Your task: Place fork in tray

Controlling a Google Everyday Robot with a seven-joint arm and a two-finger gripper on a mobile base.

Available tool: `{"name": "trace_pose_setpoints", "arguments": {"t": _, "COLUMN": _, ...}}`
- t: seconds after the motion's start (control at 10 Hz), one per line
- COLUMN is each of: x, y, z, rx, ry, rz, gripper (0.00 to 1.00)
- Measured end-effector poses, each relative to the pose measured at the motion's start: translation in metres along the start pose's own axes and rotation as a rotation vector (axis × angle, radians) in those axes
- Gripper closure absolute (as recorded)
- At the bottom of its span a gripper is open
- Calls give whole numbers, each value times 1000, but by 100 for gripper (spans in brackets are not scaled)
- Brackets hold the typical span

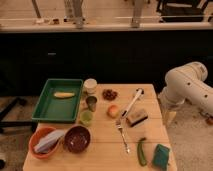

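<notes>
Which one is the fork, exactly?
On the wooden table, look right of the green tray. The fork lies between the maroon bowl and the green cucumber: thin, all silver, unlike the longer white-handled utensil above it. Pincer in view; white arm waits beside the table's right edge.

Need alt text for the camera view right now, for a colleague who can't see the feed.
A silver fork lies on a wooden table, well to the right of the green tray, which holds one yellow item. The robot's white arm is folded beside the table's right edge, with its gripper in sight.
</notes>
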Motion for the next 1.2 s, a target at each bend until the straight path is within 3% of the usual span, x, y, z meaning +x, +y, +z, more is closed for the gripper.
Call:
{"name": "trace_pose_setpoints", "arguments": {"t": 0.3, "x": -16, "y": 0, "z": 7, "rx": 21, "ry": 88, "rz": 158, "gripper": 20}}
{"name": "trace_pose_setpoints", "arguments": {"t": 0.6, "x": -28, "y": 5, "z": 15, "rx": 29, "ry": 117, "rz": 256, "gripper": 20}}
{"name": "trace_pose_setpoints", "arguments": {"t": 0.8, "x": -35, "y": 12, "z": 31, "rx": 4, "ry": 89, "rz": 349, "gripper": 20}}
{"name": "trace_pose_setpoints", "arguments": {"t": 0.9, "x": -39, "y": 19, "z": 48, "rx": -47, "ry": 38, "rz": 425, "gripper": 20}}
{"name": "trace_pose_setpoints", "arguments": {"t": 1.2, "x": -48, "y": 31, "z": 66, "rx": -101, "ry": -20, "rz": 516, "gripper": 20}}
